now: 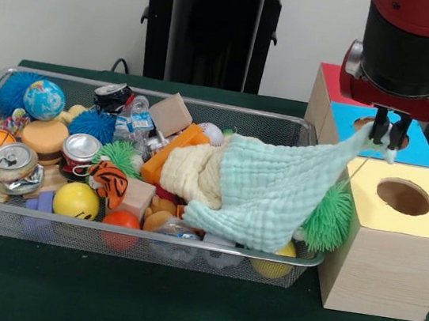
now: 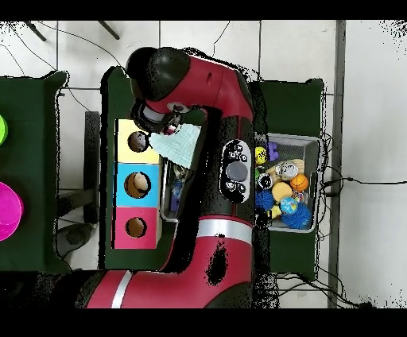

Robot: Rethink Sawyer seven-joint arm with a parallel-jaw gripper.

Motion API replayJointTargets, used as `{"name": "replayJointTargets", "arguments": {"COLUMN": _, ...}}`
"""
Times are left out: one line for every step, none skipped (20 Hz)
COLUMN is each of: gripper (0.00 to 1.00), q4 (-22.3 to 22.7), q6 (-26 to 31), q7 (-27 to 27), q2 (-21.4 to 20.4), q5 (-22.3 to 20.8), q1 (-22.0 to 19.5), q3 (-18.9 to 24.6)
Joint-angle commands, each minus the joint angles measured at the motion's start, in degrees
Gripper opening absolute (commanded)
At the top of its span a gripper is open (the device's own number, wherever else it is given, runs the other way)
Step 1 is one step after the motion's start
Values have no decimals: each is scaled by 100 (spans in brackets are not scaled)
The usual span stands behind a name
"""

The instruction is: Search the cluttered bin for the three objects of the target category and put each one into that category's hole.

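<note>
Spanning most of the green table (image 1: 177,315), the cluttered bin (image 1: 131,238) lies with its long side toward the front camera, packed with toys, balls and cans. In the overhead view the red arm (image 2: 215,103) covers the middle of the bin (image 2: 312,143), leaving parts of both ends exposed.

Three wooden boxes stand in a row just beside the bin's end: a yellow-topped box (image 1: 396,234) nearest the front camera, a blue-topped box (image 1: 424,150) behind it, and a red-topped box (image 1: 329,81) farthest back. Each shows a round hole in its top in the overhead view.

A pale green cloth (image 1: 274,189) drapes from the bin's contents over the rim, one corner stretched upward. The gripper (image 1: 388,137) is clenched on that corner, hanging above the yellow top's edge beside the bin.

A cream cloth (image 1: 188,174) lies partly under the green one. A green spiky ball (image 1: 328,218) sits between the bin's end and the yellow box. A silver can (image 1: 12,164) rests near the bin's opposite end.
</note>
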Motion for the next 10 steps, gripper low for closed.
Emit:
{"name": "replayJointTargets", "arguments": {"gripper": 0, "q4": 516, "q6": -242, "q7": 1035, "q2": -132, "q5": -167, "q1": -191, "q3": 29}}
{"name": "replayJointTargets", "arguments": {"gripper": 0, "q4": 513, "q6": -255, "q7": 1027, "q2": -134, "q5": -176, "q1": -191, "q3": 29}}
{"name": "replayJointTargets", "arguments": {"gripper": 0, "q4": 529, "q6": -293, "q7": 1027, "q2": -140, "q5": -182, "q1": -189, "q3": 27}}
{"name": "replayJointTargets", "arguments": {"gripper": 0, "q4": 544, "q6": -331, "q7": 1028, "q2": -146, "q5": -189, "q1": -187, "q3": 26}}
{"name": "replayJointTargets", "arguments": {"gripper": 0, "q4": 526, "q6": -346, "q7": 1046, "q2": -130, "q5": -200, "q1": -188, "q3": 18}}
{"name": "replayJointTargets", "arguments": {"gripper": 0, "q4": 511, "q6": -357, "q7": 1062, "q2": -129, "q5": -215, "q1": -182, "q3": 4}}
{"name": "replayJointTargets", "arguments": {"gripper": 0, "q4": 496, "q6": -368, "q7": 1078, "q2": -128, "q5": -231, "q1": -177, "q3": -10}}
{"name": "replayJointTargets", "arguments": {"gripper": 0, "q4": 505, "q6": -378, "q7": 1068, "q2": -135, "q5": -239, "q1": -182, "q3": -14}}
{"name": "replayJointTargets", "arguments": {"gripper": 100, "q4": 562, "q6": -371, "q7": 1184, "q2": -148, "q5": -157, "q1": -179, "q3": 1}}
{"name": "replayJointTargets", "arguments": {"gripper": 100, "q4": 530, "q6": -358, "q7": 1179, "q2": -138, "q5": -176, "q1": -174, "q3": -11}}
